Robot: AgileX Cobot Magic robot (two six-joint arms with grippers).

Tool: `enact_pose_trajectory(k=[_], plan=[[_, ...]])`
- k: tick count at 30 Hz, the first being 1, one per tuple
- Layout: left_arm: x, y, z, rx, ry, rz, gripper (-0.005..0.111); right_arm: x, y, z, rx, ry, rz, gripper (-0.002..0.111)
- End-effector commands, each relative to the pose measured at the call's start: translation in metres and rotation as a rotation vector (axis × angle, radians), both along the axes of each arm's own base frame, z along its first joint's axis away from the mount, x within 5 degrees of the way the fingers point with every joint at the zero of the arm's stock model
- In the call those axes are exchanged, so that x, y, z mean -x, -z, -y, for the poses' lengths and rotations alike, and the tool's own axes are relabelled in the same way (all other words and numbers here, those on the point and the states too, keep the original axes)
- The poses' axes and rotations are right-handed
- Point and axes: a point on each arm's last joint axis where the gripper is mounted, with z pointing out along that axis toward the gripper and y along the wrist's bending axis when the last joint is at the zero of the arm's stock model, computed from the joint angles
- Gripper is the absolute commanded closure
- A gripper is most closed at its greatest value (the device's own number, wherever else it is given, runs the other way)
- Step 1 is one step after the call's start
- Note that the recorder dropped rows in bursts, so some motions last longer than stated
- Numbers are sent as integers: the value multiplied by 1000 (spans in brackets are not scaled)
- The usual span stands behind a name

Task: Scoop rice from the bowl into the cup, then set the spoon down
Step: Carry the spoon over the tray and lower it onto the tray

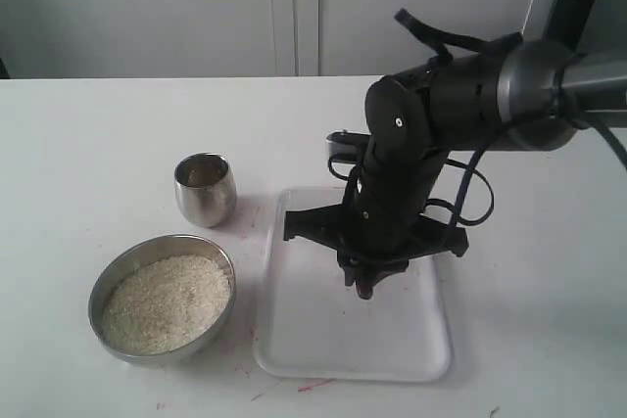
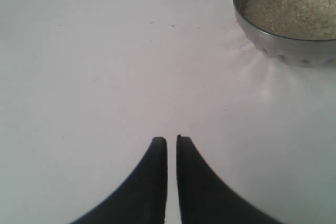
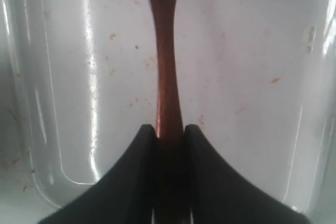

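The brushed-steel bowl (image 1: 98, 286) sits at the front left, filled with off-white rice (image 1: 167, 302). Behind it stands the small steel cup (image 1: 205, 190), upright. My right gripper (image 1: 364, 286) points down over the white tray (image 1: 304, 340). In the right wrist view it (image 3: 170, 129) is shut on the slim handle of the reddish-brown spoon (image 3: 167, 77), which runs out over the tray floor; the spoon's bowl is cut off at the frame edge. The arm hides the spoon in the exterior view. My left gripper (image 2: 171, 140) is slightly open and holds nothing, over bare table, with the bowl (image 2: 283, 48) and rice (image 2: 294, 3) off to one side.
The tray (image 3: 236, 77) is shallow with a raised rim and small brown specks on its floor. The black right arm and its cables (image 1: 470, 183) hang over the tray's far half. White table lies all round the bowl, cup and tray.
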Motion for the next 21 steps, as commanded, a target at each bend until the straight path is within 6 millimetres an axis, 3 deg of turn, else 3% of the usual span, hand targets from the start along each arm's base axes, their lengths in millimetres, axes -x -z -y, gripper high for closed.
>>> enact_pose_trajectory(k=[1, 7, 18, 21], plan=[[1, 8, 0, 10, 3, -64, 92, -1, 7, 2, 11, -9, -9, 108], [1, 8, 0, 10, 3, -64, 92, -3, 24, 1, 38, -23, -54, 108], [1, 8, 0, 10, 3, -64, 92, -4, 35, 0, 53, -69, -74, 108], [1, 8, 0, 10, 3, -64, 92, -3, 35, -4, 10, -61, -81, 101]])
